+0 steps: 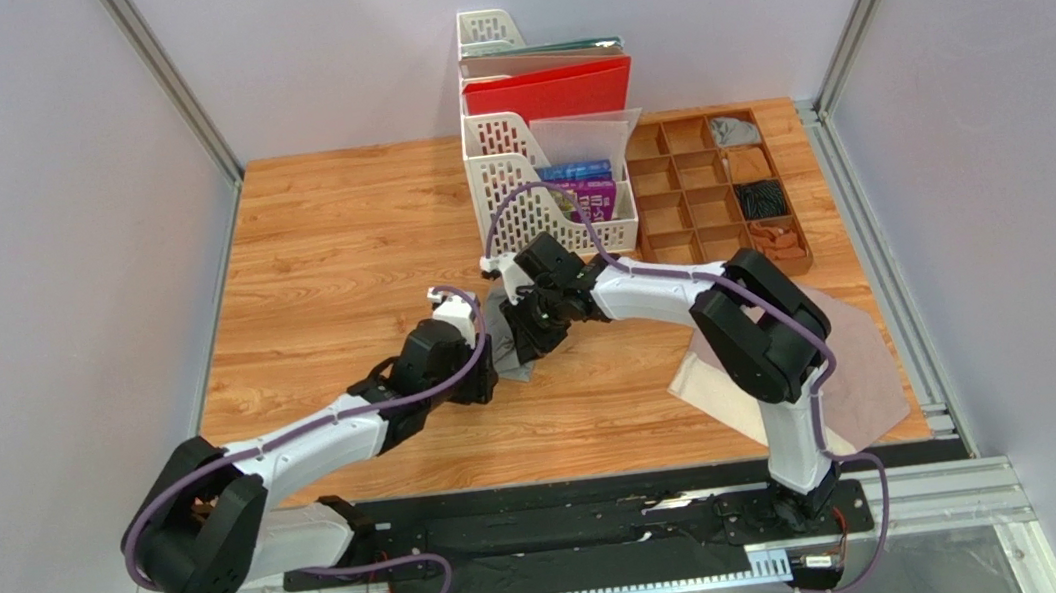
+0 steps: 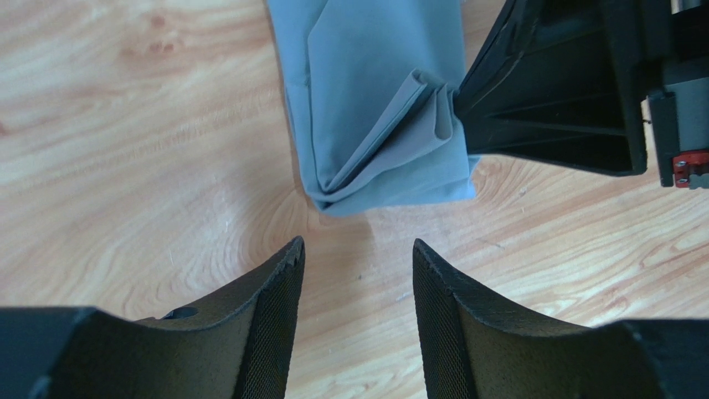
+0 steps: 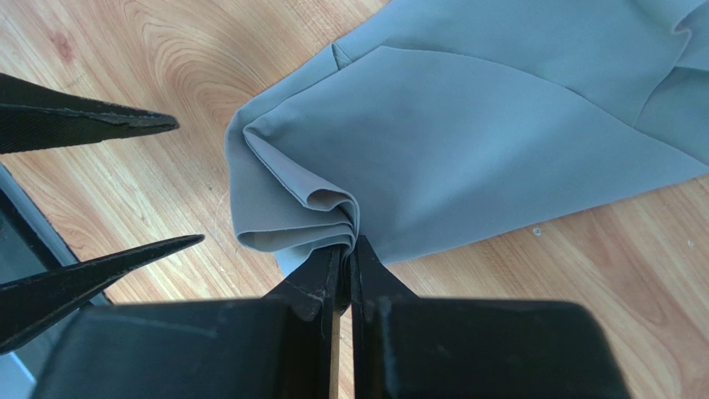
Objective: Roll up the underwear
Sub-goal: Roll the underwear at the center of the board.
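Two pieces of underwear are shown laid on a wooden table (image 1: 331, 245), which is enclosed by pale walls. The table's middle is reached by both arms, the left arm (image 1: 310, 444) stretched low from the near left corner and the right arm (image 1: 734, 317) bent over from the near right. Beside the right arm's base the pinkish-beige underwear (image 1: 869, 368) is spread flat, partly hidden by that arm and well apart from the grippers. At the far edge a white file rack (image 1: 510, 163) is stood, with a red folder (image 1: 554, 89) held in it. Just to its right a brown compartment tray (image 1: 697, 200) is placed, small items being kept in several of its cells. The grey underwear (image 2: 374, 75) is found near the centre of the table, folded into a long strip with layered edges at its near end. A bunched fold of that cloth is gripped by the right gripper (image 3: 348, 249), whose jaws are pressed almost together on it, only a thin slit being left between them. The left gripper (image 2: 358, 249) is seen released, its jaws spread apart over bare wood just short of the strip's folded end and not touching the cloth.
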`<state>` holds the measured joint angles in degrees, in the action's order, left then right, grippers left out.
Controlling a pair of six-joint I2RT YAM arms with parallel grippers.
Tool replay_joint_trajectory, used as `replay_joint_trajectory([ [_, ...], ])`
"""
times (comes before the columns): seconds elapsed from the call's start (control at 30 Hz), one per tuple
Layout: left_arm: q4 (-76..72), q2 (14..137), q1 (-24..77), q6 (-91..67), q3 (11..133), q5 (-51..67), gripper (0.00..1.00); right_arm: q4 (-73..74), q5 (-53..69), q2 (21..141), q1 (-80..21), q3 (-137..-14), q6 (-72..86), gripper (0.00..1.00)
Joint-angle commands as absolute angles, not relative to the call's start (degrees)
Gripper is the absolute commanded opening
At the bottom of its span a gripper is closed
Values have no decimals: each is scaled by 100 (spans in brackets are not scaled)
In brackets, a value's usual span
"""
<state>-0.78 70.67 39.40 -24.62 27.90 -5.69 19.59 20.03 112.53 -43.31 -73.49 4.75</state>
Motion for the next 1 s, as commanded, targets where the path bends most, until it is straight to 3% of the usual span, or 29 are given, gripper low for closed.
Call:
replay_joint_trajectory([
  [0.0, -1069, 7215, 4025, -1882, 2945, -870, 56, 1995, 2311, 11303, -4210, -7576, 597, 5],
  [0.2, -2468, 7452, 4078, -1574, 2584, -589, 56, 2021, 2549, 11373, -4122, -7585, 685, 6],
  [0.97, -2488, 8156, 4219, -624, 2874, -123, 57, 2311, 2689, 11628, -3955, -7910, 765, 6],
])
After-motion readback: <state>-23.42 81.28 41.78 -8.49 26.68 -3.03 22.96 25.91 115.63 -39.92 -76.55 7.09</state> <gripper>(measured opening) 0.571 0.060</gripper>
